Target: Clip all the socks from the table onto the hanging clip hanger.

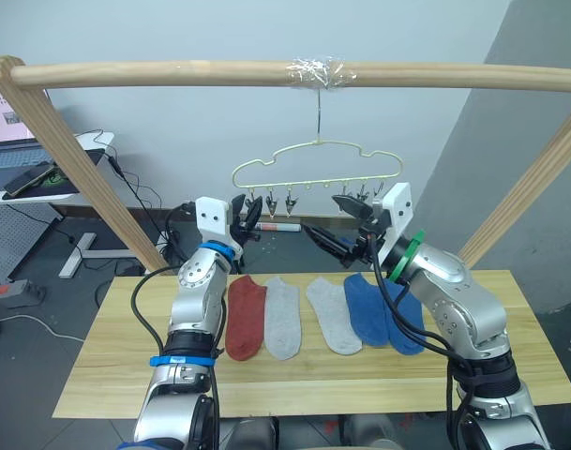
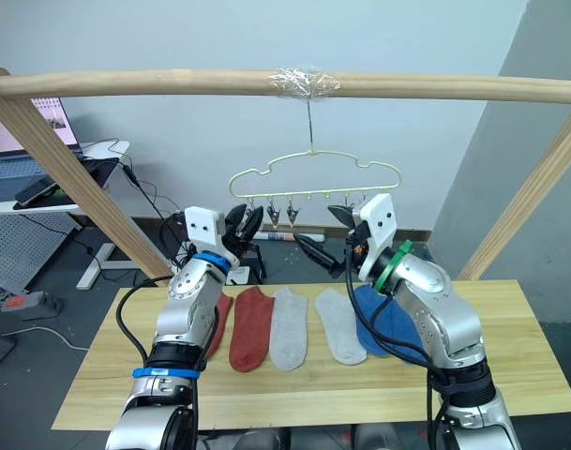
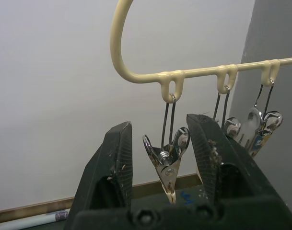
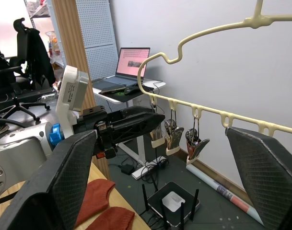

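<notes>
Wavy wire clip hanger — left gripper (parted) straddles metal clip.

A second rust-red sock on the table is lying mostly hidden behind the robot's left arm, only its edge showing. The right arm is covering part of the blue socks. The clip hanger is running off the left wrist view's edge, its hook and far clips cut away.
</notes>
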